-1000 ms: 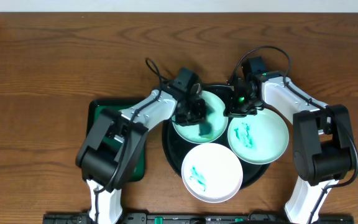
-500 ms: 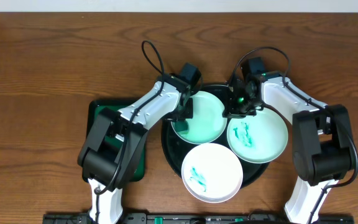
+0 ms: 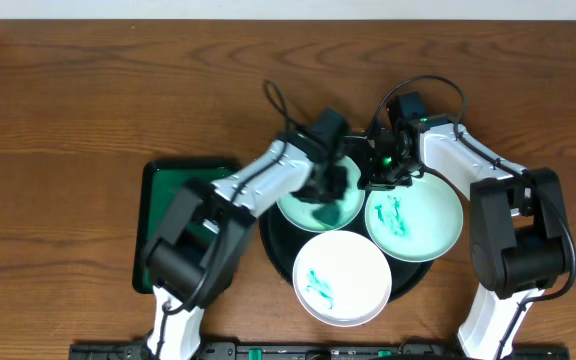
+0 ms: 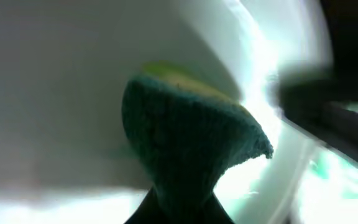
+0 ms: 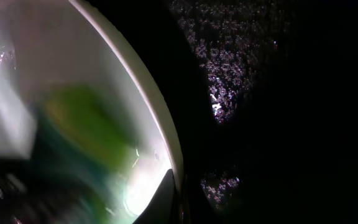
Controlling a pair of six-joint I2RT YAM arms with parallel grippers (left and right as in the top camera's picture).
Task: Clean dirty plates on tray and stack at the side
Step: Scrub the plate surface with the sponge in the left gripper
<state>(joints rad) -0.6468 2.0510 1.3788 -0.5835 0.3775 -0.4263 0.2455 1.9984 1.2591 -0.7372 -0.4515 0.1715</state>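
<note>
Three plates lie on the round black tray (image 3: 274,243). The back-left mint plate (image 3: 294,208) shows no smear where it is bare. The right mint plate (image 3: 418,218) and the front white plate (image 3: 341,278) each carry teal smears. My left gripper (image 3: 330,184) is shut on a dark teal sponge (image 4: 185,140) with a yellow-green top, and presses it on the back-left mint plate (image 4: 55,74). My right gripper (image 3: 379,175) is shut on that plate's right rim (image 5: 160,134), with the tray's black floor (image 5: 241,81) beside it.
A smaller dark-green rectangular tray (image 3: 173,205) lies left of the black tray, partly under my left arm. Brown wooden table (image 3: 88,90) surrounds both trays. The two arms nearly meet over the back of the black tray.
My left gripper has swept the sponge from the mint plate's left edge to its middle. My right gripper has stayed on the rim.
</note>
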